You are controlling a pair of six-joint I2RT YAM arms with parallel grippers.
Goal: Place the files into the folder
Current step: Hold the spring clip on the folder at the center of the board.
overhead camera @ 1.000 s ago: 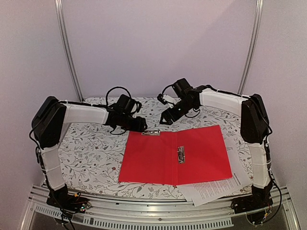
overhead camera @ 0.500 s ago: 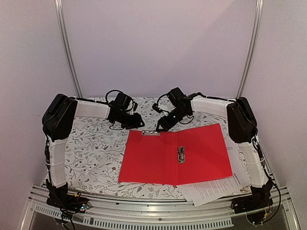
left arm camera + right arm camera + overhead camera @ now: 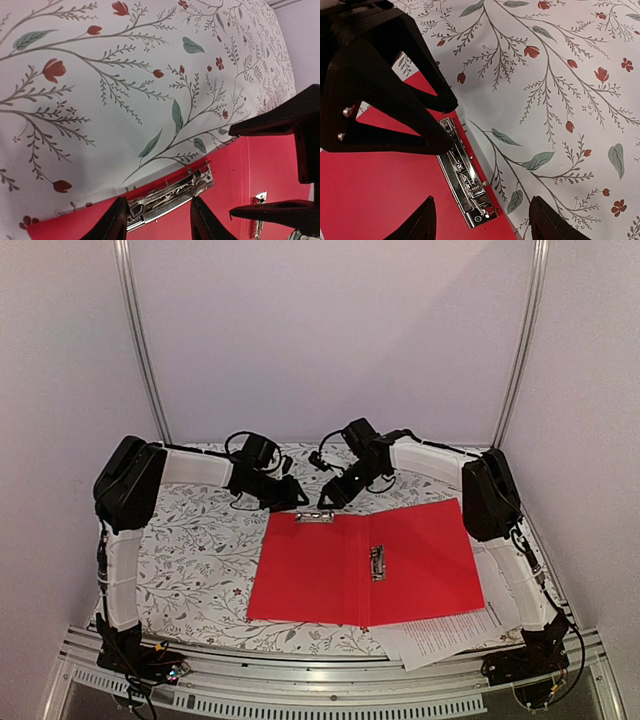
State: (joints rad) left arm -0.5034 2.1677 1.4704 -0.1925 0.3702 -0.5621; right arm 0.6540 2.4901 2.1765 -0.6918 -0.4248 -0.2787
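I count two grippers, one folder, two metal clips and one small stack of files; how many sheets are in it I cannot tell.

My left gripper [image 3: 297,502] hangs low over the far edge of the red folder. It is roughly half open and holds nothing, and its tips flank the left end of the edge clip [image 3: 314,516]. In the left wrist view the left gripper [image 3: 159,200] shows that clip [image 3: 170,195] lying just beyond the fingertips. I cannot tell whether they touch it.

My right gripper [image 3: 325,502] faces it from the other side, just beside it. It is spread wider and is also empty. In the right wrist view the right gripper [image 3: 482,199] frames the same clip [image 3: 467,182].

The red folder [image 3: 420,560] lies open and flat at mid-bench. The edge clip sits on the far rim of its left leaf, and the spine clip [image 3: 377,562] sits at the centre fold.

The files [image 3: 450,635] are outside the folder. They lie under its near right corner, with printed white paper sticking out toward the bench's near right edge.
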